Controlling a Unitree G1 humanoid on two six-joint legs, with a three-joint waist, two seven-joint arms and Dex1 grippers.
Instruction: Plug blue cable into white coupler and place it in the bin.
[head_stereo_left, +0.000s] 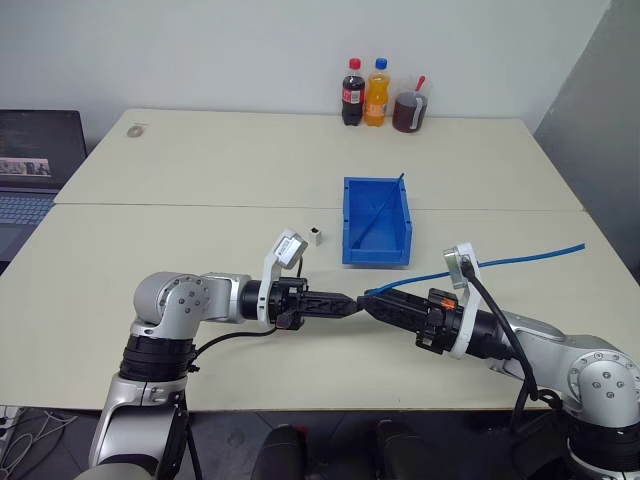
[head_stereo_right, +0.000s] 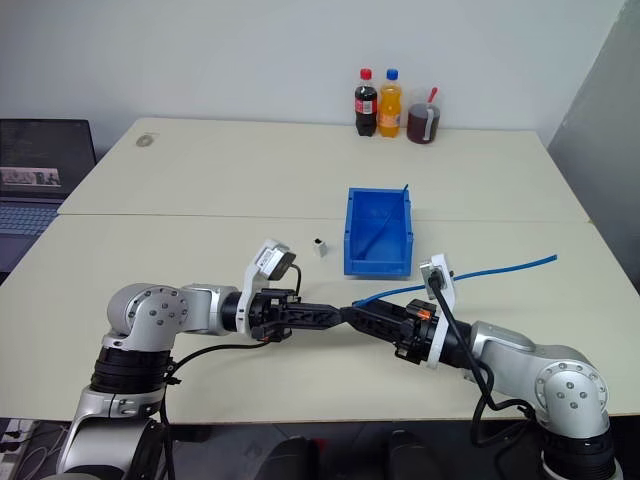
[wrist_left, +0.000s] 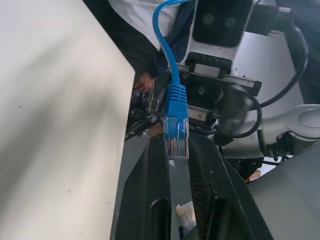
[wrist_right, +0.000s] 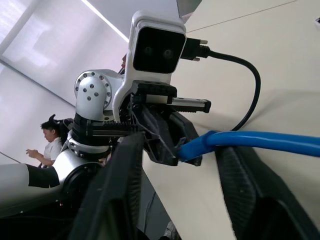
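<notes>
Plain beige table (head_stereo_left: 200, 180) against a white wall, a laptop (head_stereo_left: 35, 165) off the far left edge, drink bottles (head_stereo_left: 365, 95) at the far side.

Both arms meet nose to nose over the near edge. My left gripper (wrist_left: 177, 150) is clenched on the plug (wrist_left: 176, 127) of the blue cable (head_stereo_left: 520, 255), which runs off to the right across the table. My right gripper (wrist_right: 180, 150) has its fingers (wrist_right: 122, 185) standing apart on either side of the cord just behind the plug, not clamped on it as far as I can tell.

What the next move turns on, I reckon: the white coupler (head_stereo_left: 316, 236) stands on the table beyond the left gripper, just left of the bin (head_stereo_left: 376, 222), and nobody's holding it. The plug's long axis lies roughly level and points left, along the near edge, not at the coupler. The left arm is nearer to the coupler.

The left wrist view shows the plug pinched between the pads, which the head views can't resolve. The head views give the coupler and bin layout. The right wrist view catches a person (wrist_right: 47, 140) sitting in the background.
</notes>
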